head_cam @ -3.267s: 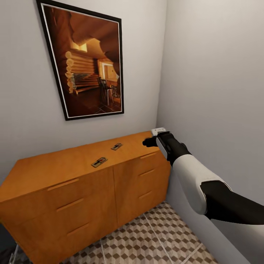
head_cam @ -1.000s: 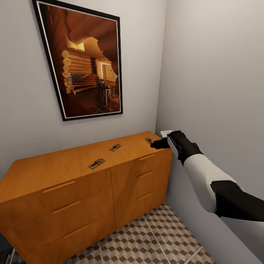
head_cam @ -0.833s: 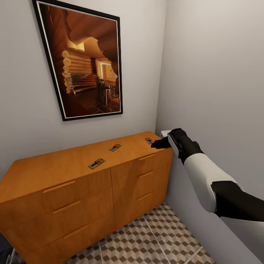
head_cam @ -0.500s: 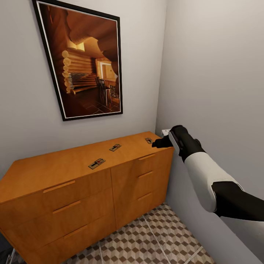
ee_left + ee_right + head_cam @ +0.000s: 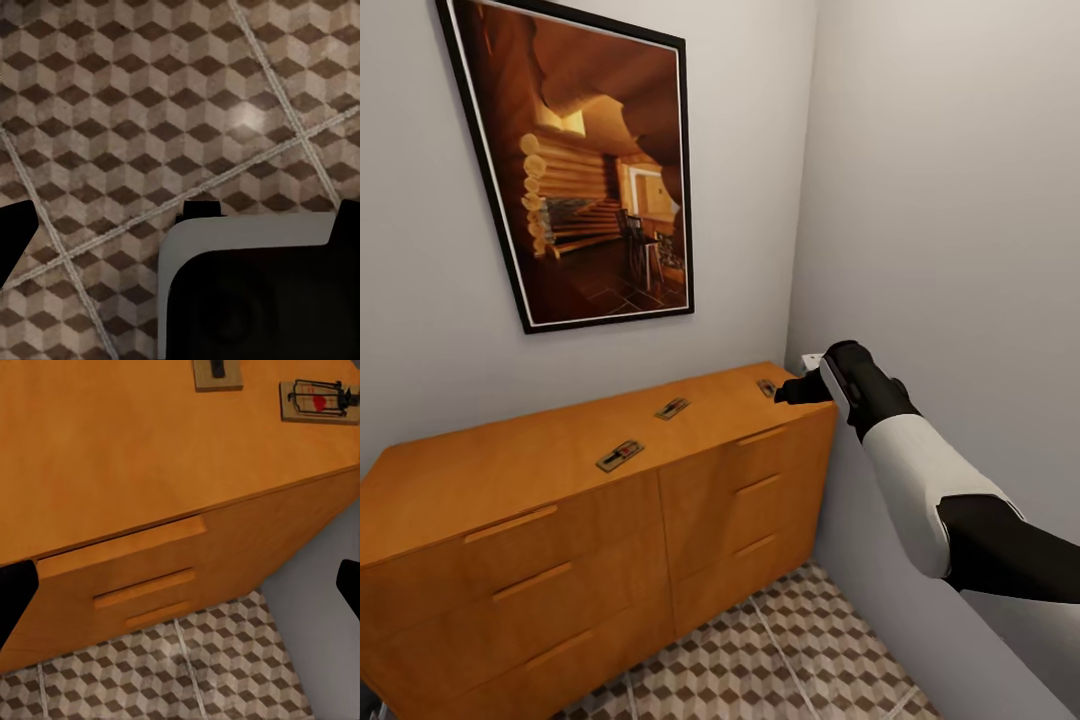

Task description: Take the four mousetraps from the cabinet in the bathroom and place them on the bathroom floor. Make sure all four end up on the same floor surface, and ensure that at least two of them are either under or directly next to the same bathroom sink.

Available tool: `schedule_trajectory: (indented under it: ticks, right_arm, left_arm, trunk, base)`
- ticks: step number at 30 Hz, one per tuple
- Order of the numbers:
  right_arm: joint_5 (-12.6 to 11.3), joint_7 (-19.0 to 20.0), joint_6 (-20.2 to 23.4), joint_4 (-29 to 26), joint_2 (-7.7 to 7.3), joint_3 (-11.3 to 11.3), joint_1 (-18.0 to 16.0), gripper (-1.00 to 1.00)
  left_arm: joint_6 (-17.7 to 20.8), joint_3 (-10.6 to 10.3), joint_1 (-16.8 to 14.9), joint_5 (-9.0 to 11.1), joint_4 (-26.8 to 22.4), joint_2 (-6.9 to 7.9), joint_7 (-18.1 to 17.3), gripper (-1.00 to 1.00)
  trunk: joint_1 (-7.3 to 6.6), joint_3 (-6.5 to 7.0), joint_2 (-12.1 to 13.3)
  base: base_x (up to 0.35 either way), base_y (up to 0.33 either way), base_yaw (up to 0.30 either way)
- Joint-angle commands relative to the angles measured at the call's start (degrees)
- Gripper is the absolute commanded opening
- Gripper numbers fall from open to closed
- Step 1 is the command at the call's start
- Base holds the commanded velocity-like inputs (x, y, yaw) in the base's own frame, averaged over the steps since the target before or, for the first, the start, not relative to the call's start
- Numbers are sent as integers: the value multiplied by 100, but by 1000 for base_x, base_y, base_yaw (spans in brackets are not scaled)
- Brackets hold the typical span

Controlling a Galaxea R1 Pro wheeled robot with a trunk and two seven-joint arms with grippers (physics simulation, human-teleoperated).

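Right gripper (image 5: 788, 391) hung over the far right end of the cabinet (image 5: 510, 480), its dark fingertips just beside a mousetrap (image 5: 766, 387) lying flat at that end; from the head view I could not tell whether the fingers were spread or pressed together, though the right wrist view showed dark finger edges (image 5: 15, 600) at both sides of its frame, well apart. Two more mousetraps lay flat on the cabinet top: one (image 5: 672, 408) near the middle, at about 9 o'clock from the gripper, and another (image 5: 620, 456) farther along toward 8 o'clock. The right wrist view showed a mousetrap (image 5: 319, 401) with a red spot on the wooden top, beside part of another (image 5: 217, 373). Below the cabinet lay the bathroom floor (image 5: 780, 650) with its cube-pattern tiles. A framed picture (image 5: 590, 170) hung on the wall above the cabinet, at 11 o'clock from the gripper. Left gripper's state I could not tell.
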Motion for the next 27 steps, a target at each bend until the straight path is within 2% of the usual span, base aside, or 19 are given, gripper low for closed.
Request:
schedule_trajectory:
  ticks: [1, 4, 6, 11, 22, 27]
  right_arm:
    - [61, 49, 20, -6, 1, 7, -3, 100]
    - [60, 49, 21, -6, 1, 7, -1, 100]
    - [60, 49, 21, -6, -3, 9, -1, 100]
    - [60, 49, 21, 1, -5, 15, -2, 100]
    - [60, 49, 21, 8, -5, 24, 0, 100]
    - [60, 49, 21, 11, -4, 30, 1, 100]
  left_arm:
    - [-1, -5, 3, 3, 9, 4, 14, 100]
    - [19, -15, 3, 3, 207, 26, 27, 100]
    - [27, -20, 3, 2, 617, 32, 33, 100]
    - [31, -26, 3, 1, 1182, 37, 35, 100]
    - [46, -32, 11, 10, 1440, 44, 28, 100]
    - [49, -32, 17, 13, 1453, 44, 28, 100]
  trunk:
    - [2, -5, -2]
    - [2, -5, -2]
    - [2, -5, -2]
    - [2, -5, -2]
    - [2, -5, -2]
    - [2, -5, -2]
  base:
    - [159, 0, 0]
    - [99, 0, 0]
    - [37, 0, 0]
    - [15, 0, 0]
    - [5, 0, 0]
    - [138, 0, 0]
